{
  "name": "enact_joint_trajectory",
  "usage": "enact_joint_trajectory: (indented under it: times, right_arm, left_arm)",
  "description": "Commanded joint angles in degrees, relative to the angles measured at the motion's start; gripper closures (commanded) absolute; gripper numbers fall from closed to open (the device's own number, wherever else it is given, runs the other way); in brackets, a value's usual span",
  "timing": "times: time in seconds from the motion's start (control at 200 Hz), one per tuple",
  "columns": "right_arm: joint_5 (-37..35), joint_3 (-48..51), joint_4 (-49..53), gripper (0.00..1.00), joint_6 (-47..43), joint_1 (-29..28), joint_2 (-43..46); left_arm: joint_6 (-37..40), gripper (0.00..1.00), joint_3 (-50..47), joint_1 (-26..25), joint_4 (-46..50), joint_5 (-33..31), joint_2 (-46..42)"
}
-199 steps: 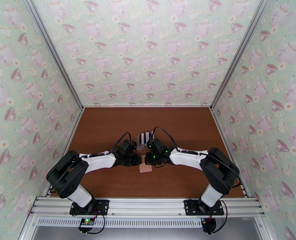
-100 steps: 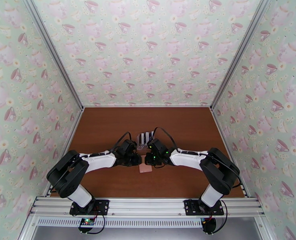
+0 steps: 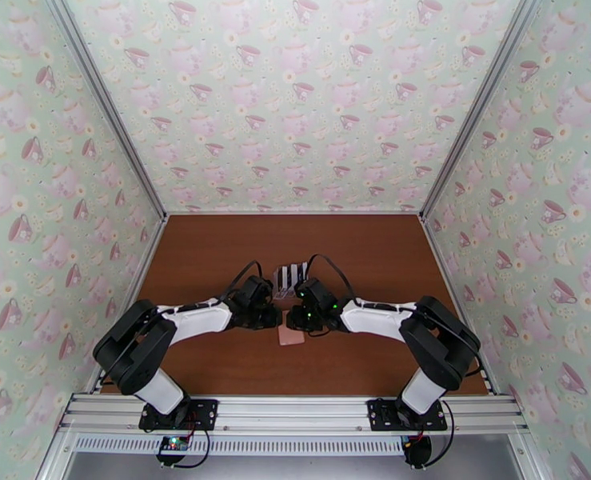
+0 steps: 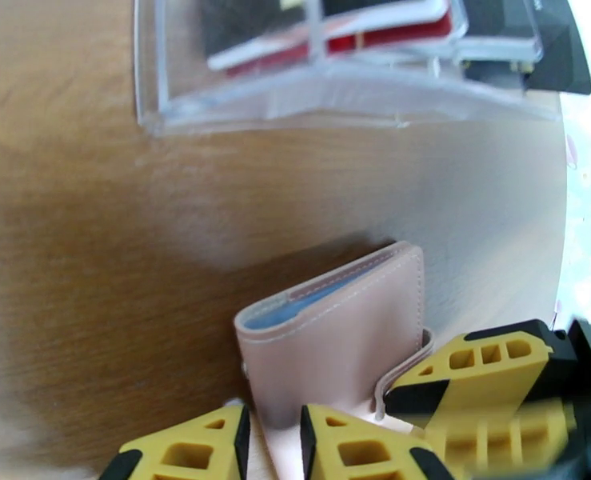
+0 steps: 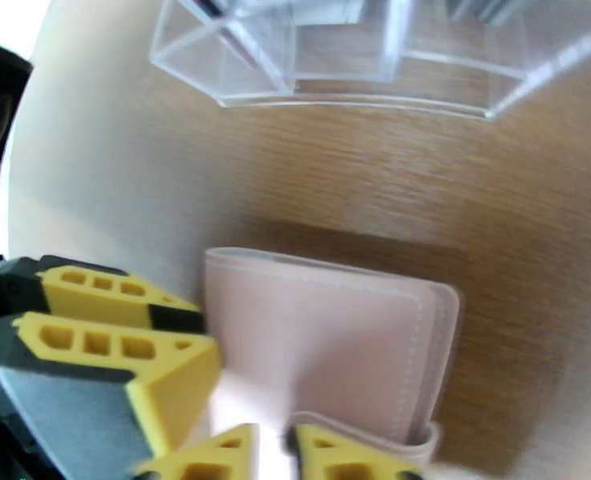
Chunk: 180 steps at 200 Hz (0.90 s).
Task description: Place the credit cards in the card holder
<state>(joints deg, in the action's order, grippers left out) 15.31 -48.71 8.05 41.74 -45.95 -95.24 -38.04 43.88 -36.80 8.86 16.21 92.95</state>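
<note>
**From above:** your left pincer point(image 3: 274, 318) and right pincer point(image 3: 294, 318) meet tip to tip low over the brown bench point(image 3: 215, 250). The pink card holder point(image 3: 291, 338) lies just on the near side of both. The clear rack point(image 3: 279, 280) stands just beyond them, with the credit cards point(image 3: 293, 272) upright in it.

**Left wrist:** the left pincer's yellow fingers point(image 4: 351, 446) stand almost together, clamped on a pink leaf of the card holder. The holder's body sits just ahead of the tips, a strip of blue showing at its far edge. To the right, a finger of the right pincer rests against the holder's tab. The rack lies well ahead, holding black, white and red-edged cards.

**Right wrist:** the right pincer's fingers point(image 5: 215, 454) stand a narrow gap apart at the holder's near edge, beside the tab. You cannot tell whether they grip anything. The left pincer's fingers sit to the left, against the holder's side edge, and the rack is farther ahead.
</note>
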Motion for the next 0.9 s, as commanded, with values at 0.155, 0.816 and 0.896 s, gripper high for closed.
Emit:
enact_joint_trajectory:
  times: [0.155, 0.816, 0.896]
  right_arm:
    - [-1.5, -2.0, 7.8, 0.19, -1.1, 0.7, 2.7]
    - [-7.2, -4.4, 17.9, 0.0, -9.3, 14.1, 21.9]
    - [-7.6, -5.0, 19.8, 0.0, -11.0, 18.1, 24.0]
  left_arm:
    - [2.0, 0.73, 3.8, 0.5, 1.3, 0.0, 2.2]
    - [10.9, 0.23, 6.2, 10.7, 16.4, -10.5, -16.9]
    - [11.5, 0.11, 6.1, 13.5, 17.1, -11.3, -19.4]
